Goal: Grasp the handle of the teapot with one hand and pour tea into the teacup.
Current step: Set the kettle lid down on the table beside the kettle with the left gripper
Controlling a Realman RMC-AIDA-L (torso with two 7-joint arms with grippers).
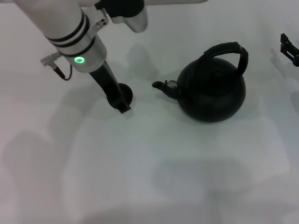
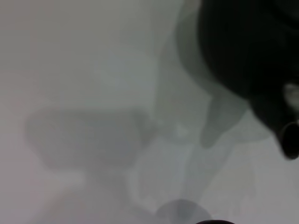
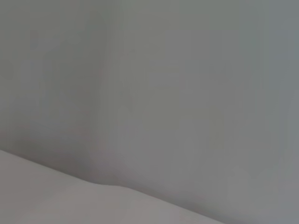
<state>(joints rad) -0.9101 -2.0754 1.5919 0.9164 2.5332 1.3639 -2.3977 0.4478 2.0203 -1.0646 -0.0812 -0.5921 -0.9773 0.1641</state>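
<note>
the left gripper (image 1: 122, 103) reaches down onto the white table (image 1: 140, 177), its dark fingers at the small round dark handleless teacup (image 1: 124, 93); whether they are apart or clamped on the cup cannot be told. just beyond the gripper's right side stands the large round matte black teapot (image 1: 212, 91), bulbous, its short black-tipped spout (image 1: 164, 86) pointing toward the cup, apart from it. the thick black ribbed arched handle (image 1: 227, 51) spans its top. the left wrist view shows mostly white table, with part of the pot's dark body (image 2: 243, 46) and spout close up, blurred. the right gripper (image 1: 289, 49) sits at the far right edge, well apart.
</note>
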